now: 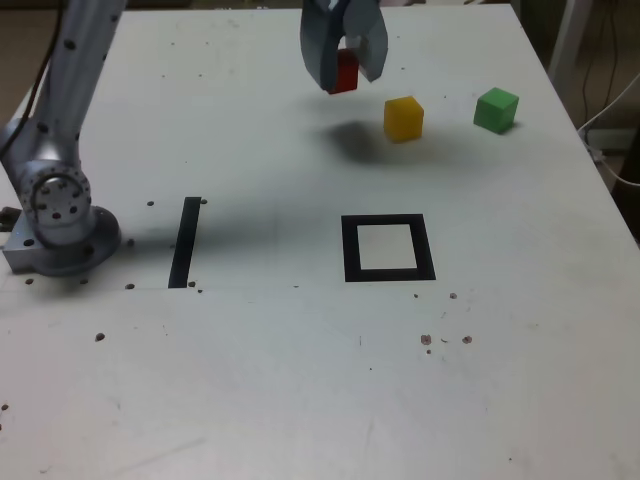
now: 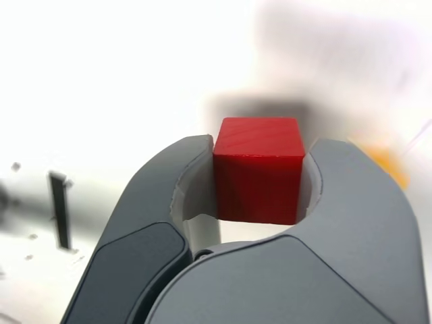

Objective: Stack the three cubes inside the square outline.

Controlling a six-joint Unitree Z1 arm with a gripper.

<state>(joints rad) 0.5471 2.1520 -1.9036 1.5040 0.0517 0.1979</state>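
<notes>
Closest to the wrist camera, the grey two-jawed gripper [image 2: 260,179] fills the lower half of the wrist view, its curved jaws pressed against opposite sides of a small, plain red cube [image 2: 257,177]. The cube sits squarely between the jaw tips, its top face and one side face showing.

In the exterior view the same gripper [image 1: 346,62] hangs above the far part of the white table [image 1: 300,380], pinching the red cube [image 1: 346,72] clear of the surface; a soft shadow lies on the table just below and towards the exterior view's right of it.

Near that shadow, on the exterior view's right, a small yellow cube [image 1: 403,118] rests on the table. Further to the exterior view's right sits a small green cube [image 1: 496,109], apart from the yellow one and near the table's far right edge.

The thick black square outline [image 1: 347,250] with its pale centre lies nearer the camera than all three cubes, roughly mid-table, with nothing inside it. Well to the exterior view's left of it is a narrow straight black strip [image 1: 185,241], which also appears blurred in the wrist view [image 2: 61,209]. Beside the strip stands the arm's silver-grey base [image 1: 58,215], at the table's left edge in the exterior view. Small dark specks dot the tabletop.
</notes>
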